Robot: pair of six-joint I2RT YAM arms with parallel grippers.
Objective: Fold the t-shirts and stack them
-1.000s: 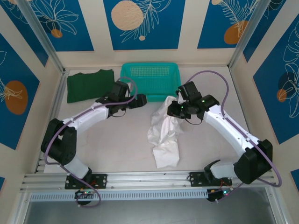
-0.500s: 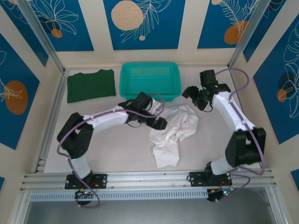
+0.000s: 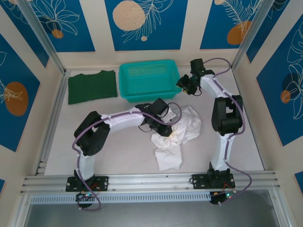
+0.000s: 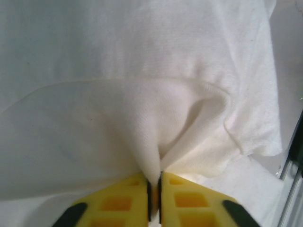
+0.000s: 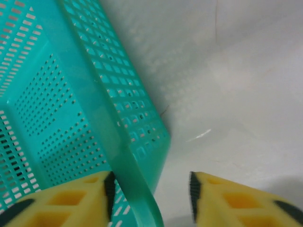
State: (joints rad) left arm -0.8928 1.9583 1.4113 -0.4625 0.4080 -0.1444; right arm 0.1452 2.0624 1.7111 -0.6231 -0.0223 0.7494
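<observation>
The table [image 3: 122,156] has a flat, pale grey top. Cream walls [image 3: 191,28] enclose it on the left, far and right sides. Each wall carries blue panels [image 3: 142,23] (white leaf outlines, orange or peach discs). Bare metal posts [image 3: 40,35] stand at both far corners. A ribbed metal rail [image 3: 151,179] runs along the near edge. Lighting is even.

The white shirt [image 3: 176,142] was seen crumpled and unfolded near the middle of the table, slightly to the right. One bunched part was spread toward the far right, and a flatter part was trailed toward the near edge. A soft ridge of its cloth was drawn up and pinched between the closed fingers of the left gripper [image 4: 154,184]. The green shirt [image 3: 92,86] was laid flat as a rough rectangle at the far left, well apart from the white one.
</observation>
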